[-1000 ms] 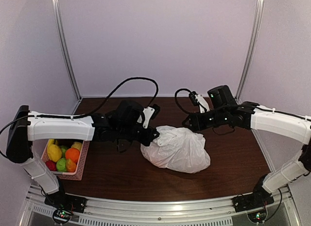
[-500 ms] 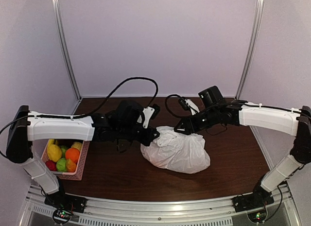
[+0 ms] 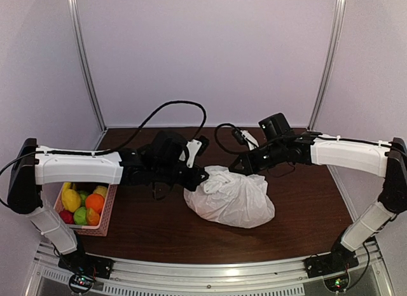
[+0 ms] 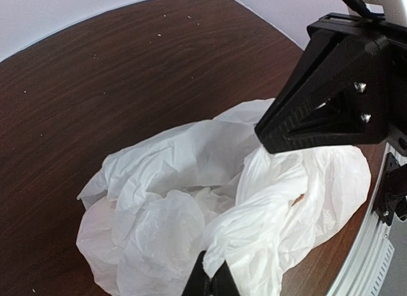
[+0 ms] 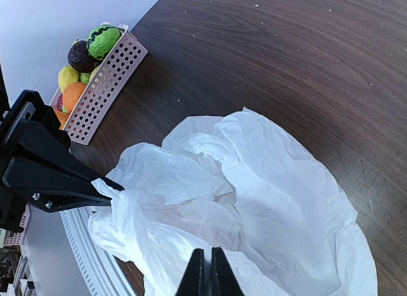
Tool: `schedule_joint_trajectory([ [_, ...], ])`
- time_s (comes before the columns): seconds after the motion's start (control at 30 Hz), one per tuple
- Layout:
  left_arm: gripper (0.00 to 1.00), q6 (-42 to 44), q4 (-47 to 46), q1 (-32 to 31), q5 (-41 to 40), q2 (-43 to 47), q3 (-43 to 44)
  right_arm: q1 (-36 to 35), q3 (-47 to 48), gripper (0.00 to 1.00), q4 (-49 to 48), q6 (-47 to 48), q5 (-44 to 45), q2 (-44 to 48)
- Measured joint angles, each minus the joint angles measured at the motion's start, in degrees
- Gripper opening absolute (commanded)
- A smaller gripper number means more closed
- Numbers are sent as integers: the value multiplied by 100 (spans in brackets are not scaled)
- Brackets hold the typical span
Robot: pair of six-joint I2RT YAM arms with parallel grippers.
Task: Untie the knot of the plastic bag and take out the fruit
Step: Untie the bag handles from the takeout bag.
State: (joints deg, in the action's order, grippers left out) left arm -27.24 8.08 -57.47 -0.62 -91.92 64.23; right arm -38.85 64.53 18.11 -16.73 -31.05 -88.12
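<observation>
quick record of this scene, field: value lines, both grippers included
left gripper: shut, pinching the bag's left side
right gripper: shut, pinching the bag's far side
bag: white, crumpled, lying mid-table
knot: cannot make it out
basket: pink, near left, beside the left arm
fruit: several pieces in basket
table: dark wood

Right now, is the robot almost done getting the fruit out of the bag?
Not yet. Done: nothing I can be sure of; the knot is not clearly visible. In hand: the left gripper and right gripper are each shut on the plastic bag, pinching opposite sides. Left: opening it and emptying it; the only fruit clearly showing sits in the pink basket.
</observation>
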Motion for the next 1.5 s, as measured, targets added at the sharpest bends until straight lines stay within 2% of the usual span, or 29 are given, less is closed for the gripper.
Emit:
schedule_joint_trajectory([
  [0.27,0,-76,13,0,-13,107,0,7,-190,0,-179,-188,37,269],
  [0.57,0,-186,26,7,-160,166,0,7,-514,0,-409,-470,584,1019],
  [0.87,0,-490,-13,72,-203,345,-94,11,-1128,0,-647,-789,1163,1556],
  [1.13,0,-702,-22,179,-160,437,-420,11,-1711,0,-767,-1069,1335,1770],
  [1.17,0,-704,-26,188,-125,439,-420,11,-1729,3,-767,-1071,1329,1784],
  [1.2,9,-702,-28,195,-76,446,-420,11,-1731,9,-778,-1078,1305,1797],
  [1.33,53,-669,-7,199,184,535,-420,11,-1733,34,-975,-1147,1137,1912],
  [1.4,69,-562,24,199,243,621,-420,11,-1733,44,-1043,-1228,1102,2017],
  [1.5,85,-398,160,203,310,831,-393,11,-1733,57,-1073,-1285,1099,2216],
])
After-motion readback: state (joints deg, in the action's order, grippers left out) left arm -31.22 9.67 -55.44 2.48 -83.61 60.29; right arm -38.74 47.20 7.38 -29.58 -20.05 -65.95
